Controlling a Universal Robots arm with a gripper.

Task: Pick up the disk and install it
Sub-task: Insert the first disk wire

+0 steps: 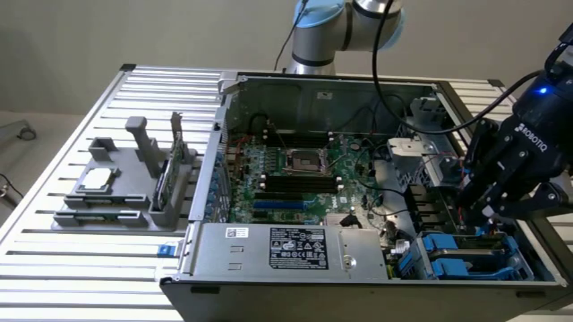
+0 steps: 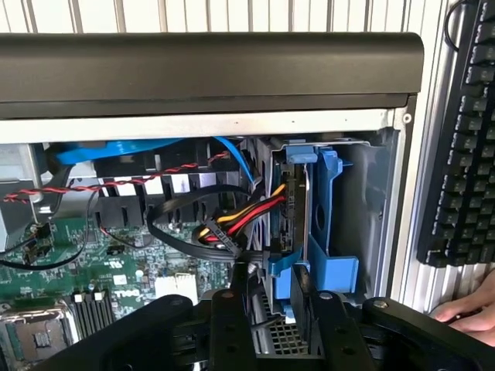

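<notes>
At lower right, our black pincer (image 1: 488, 218), jaws part open and empty, risks snagging nearby red-and-yellow cables (image 2: 244, 220).

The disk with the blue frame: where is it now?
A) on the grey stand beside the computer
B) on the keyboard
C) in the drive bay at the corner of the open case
C: the disk stands in the drive bay.

Exterior view: high, oblique, set back, over the open computer case (image 1: 358, 168) on the bench (image 1: 54, 268). Wrist view: close, looking past the hand (image 2: 278, 325) into the blue drive bay (image 2: 329, 224), common to both views.
</notes>
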